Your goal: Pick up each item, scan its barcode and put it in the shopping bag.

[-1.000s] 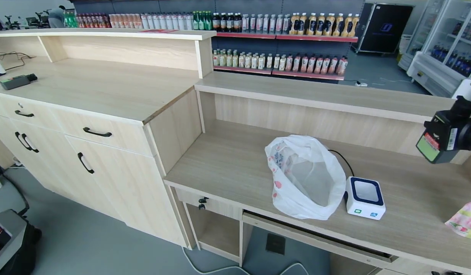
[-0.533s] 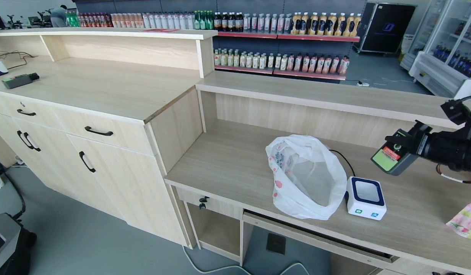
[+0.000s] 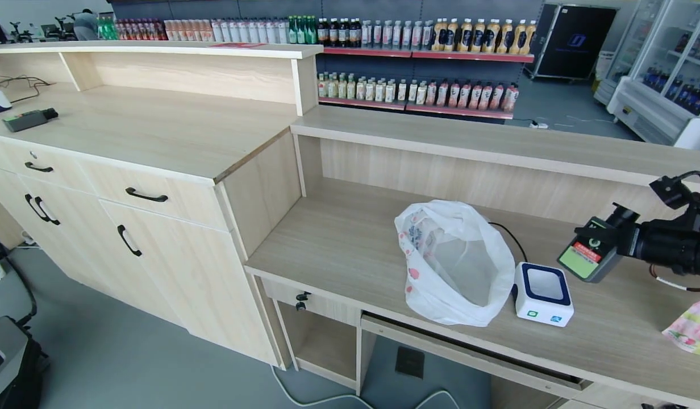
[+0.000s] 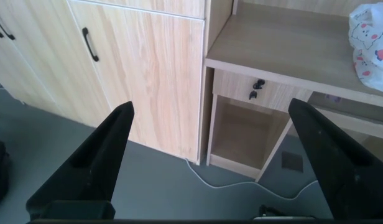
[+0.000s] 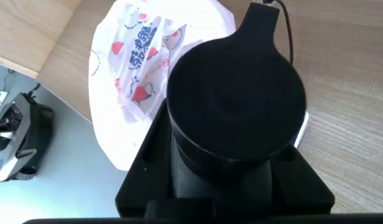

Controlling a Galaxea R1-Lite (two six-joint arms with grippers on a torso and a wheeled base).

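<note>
Step in hand: scanning. Right gripper is clamped on the bottle, held clear of the desk at 2 o'clock from the scanner; bag just beside the scanner at 9 o'clock. Next, by judgement: bring the barcode over the scanner, though which face bears it cannot be made out. Head view gives the gap; right wrist view the cap end-on. Left gripper spread wide, empty.
</note>
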